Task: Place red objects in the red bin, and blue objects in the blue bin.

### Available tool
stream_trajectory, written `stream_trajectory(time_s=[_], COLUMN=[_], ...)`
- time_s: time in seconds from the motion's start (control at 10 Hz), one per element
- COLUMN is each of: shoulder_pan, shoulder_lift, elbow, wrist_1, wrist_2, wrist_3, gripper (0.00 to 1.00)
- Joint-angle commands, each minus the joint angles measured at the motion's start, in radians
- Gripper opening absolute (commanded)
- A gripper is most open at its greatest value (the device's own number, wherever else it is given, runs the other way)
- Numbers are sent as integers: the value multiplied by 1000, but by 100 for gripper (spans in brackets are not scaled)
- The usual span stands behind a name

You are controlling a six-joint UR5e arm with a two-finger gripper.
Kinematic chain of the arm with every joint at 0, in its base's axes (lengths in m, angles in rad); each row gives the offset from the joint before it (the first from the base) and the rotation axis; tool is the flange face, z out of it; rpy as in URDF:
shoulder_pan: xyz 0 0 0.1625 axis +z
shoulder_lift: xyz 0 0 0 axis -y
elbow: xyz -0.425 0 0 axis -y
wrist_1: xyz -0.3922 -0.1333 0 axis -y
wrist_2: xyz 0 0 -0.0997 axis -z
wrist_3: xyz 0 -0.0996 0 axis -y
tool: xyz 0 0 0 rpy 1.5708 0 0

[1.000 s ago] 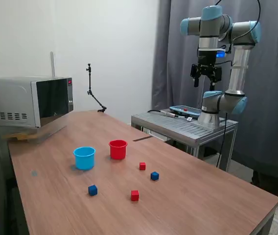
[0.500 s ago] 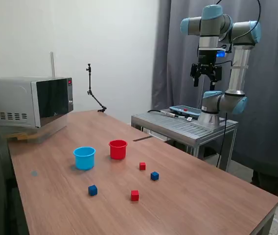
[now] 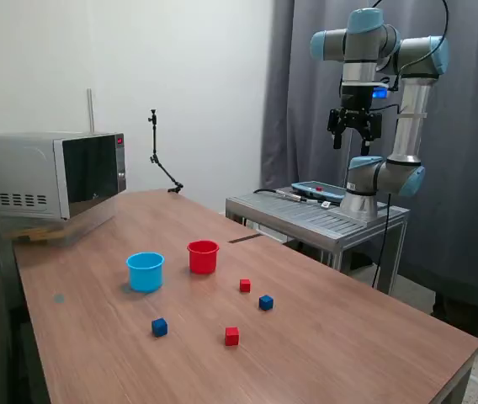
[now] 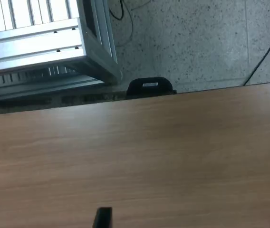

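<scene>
Hovering high with our gripper (image 3: 355,132) spread and empty, we judge the red cubes (image 3: 245,285) and blue cubes (image 3: 266,302), near the cups (image 3: 203,257), light, rigid, best pinched across flat sides.

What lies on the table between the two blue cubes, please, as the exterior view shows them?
Between the left blue cube and the right blue cube sits a red cube, slightly nearer the camera than their line; otherwise bare wooden table.

No text, brand or number can be read anywhere — the pale label on the black clip (image 4: 149,87) at the table edge (image 4: 220,92) is too blurred.
</scene>
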Motion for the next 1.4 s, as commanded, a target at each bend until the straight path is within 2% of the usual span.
stream_trajectory(time_s=[0.0,1.3], shoulder_pan=[0,-2], shoulder_lift=[3,4], elbow=[-5,0], wrist_1=[0,-19], wrist_2=[2,0], wrist_3=[0,3], gripper=[100,100])
